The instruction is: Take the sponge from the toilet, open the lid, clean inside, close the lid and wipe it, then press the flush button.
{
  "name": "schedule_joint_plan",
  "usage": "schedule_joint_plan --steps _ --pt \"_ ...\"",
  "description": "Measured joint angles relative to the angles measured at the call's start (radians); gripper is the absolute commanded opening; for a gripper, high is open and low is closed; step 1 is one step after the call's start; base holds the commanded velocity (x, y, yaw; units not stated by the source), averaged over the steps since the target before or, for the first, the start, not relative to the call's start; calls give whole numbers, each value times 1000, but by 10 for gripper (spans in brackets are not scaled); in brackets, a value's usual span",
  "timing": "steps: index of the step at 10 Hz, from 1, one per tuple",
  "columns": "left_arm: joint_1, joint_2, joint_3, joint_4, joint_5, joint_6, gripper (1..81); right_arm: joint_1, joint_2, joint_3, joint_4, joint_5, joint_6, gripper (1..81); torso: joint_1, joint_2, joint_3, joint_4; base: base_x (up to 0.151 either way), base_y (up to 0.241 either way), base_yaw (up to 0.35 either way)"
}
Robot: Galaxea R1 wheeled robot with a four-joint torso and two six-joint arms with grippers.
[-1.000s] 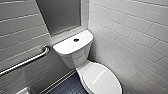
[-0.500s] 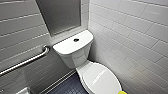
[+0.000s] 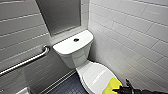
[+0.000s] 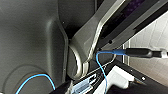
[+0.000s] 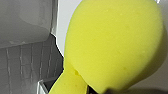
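Bright yellow sponge (image 3: 112,86), low in the head view near its bottom edge, clamped in the right gripper (image 3: 119,88). Jaws closed onto the foam from the robot's side, parted no wider than the sponge between them, partly hidden behind the yellow. Looms large in the right wrist view as one rounded lobe narrowing to a pinched waist, with grey floor tiles and a pale surface behind.

Hangs over the front right edge of the lid (image 3: 96,76); touching it or just above it, cannot tell. Lid down flat, shut over the bowl and covering the inside.

Toilet (image 3: 75,60) set in the corner, tank (image 3: 71,47) back against the wall below a grey panel (image 3: 61,15). Flush button (image 3: 76,39), small and dark, in the middle of the tank top, well apart from the sponge.

White wall tiles (image 3: 130,32) close along the toilet's right side, just beside the gripper's dark arm. Metal grab bar (image 3: 27,61) slanting along the left wall, well apart from the bowl. Dark tiled floor (image 3: 68,86) between that wall and the bowl. Corner of a white object (image 3: 23,90) at the bottom left, too cut off to name.

In the left wrist view, dark robot casing close up, a blue cable (image 4: 101,65) looping across it, pale tiles beyond.
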State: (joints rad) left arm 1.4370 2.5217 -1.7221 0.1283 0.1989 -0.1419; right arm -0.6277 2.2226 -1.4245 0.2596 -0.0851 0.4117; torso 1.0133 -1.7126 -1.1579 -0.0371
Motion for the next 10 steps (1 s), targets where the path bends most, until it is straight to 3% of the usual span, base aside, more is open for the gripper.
schedule_joint_plan --steps 5,7,10 --pt "1 0 0 0 -1 0 811 117 281 -314 -13 -183 1 10 0 0 0 0 0 0 0" --pt "1 0 -9 0 -1 0 811 199 361 -384 -20 -238 3 10 0 0 0 0 0 0 0" --pt "-2 5 -16 0 -1 0 811 309 431 -475 -27 -258 4 10 0 0 0 0 0 0 0"
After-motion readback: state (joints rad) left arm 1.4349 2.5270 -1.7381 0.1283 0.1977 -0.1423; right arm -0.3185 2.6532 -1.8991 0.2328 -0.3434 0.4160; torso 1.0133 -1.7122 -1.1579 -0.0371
